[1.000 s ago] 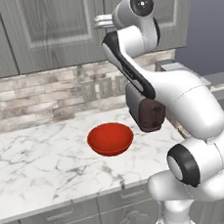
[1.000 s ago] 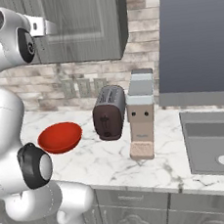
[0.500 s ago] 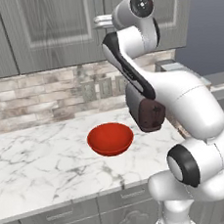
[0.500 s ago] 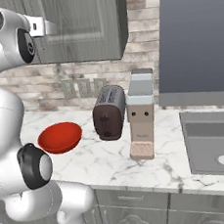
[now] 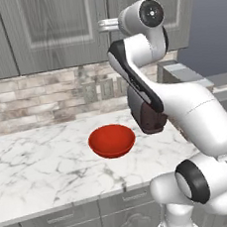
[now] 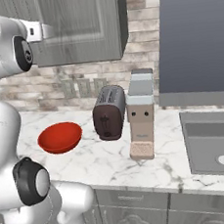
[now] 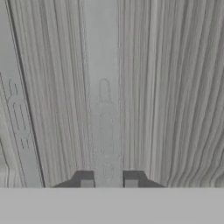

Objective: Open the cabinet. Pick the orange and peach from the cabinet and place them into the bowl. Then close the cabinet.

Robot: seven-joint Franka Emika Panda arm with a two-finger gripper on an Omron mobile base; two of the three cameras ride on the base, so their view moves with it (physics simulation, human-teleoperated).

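The grey wood-grain cabinet (image 5: 51,28) hangs above the counter with the right door pulled slightly open. My gripper (image 5: 103,24) is raised against the door front near the seam, also seen from the right base view (image 6: 45,30). In the hand view the gripper (image 7: 109,181) has its two dark tips on either side of the door's pale vertical handle (image 7: 105,109), shut on it. The red bowl (image 5: 111,140) sits on the marble counter below, empty (image 6: 60,137). The orange and the peach are hidden behind the doors.
A dark toaster (image 6: 109,113) stands right of the bowl, partly behind my arm in the left base view (image 5: 146,114). A tall grey-and-tan appliance (image 6: 142,114) stands beside it. A sink (image 6: 216,141) lies at the far right. Wall outlets (image 5: 100,90) sit on the brick backsplash.
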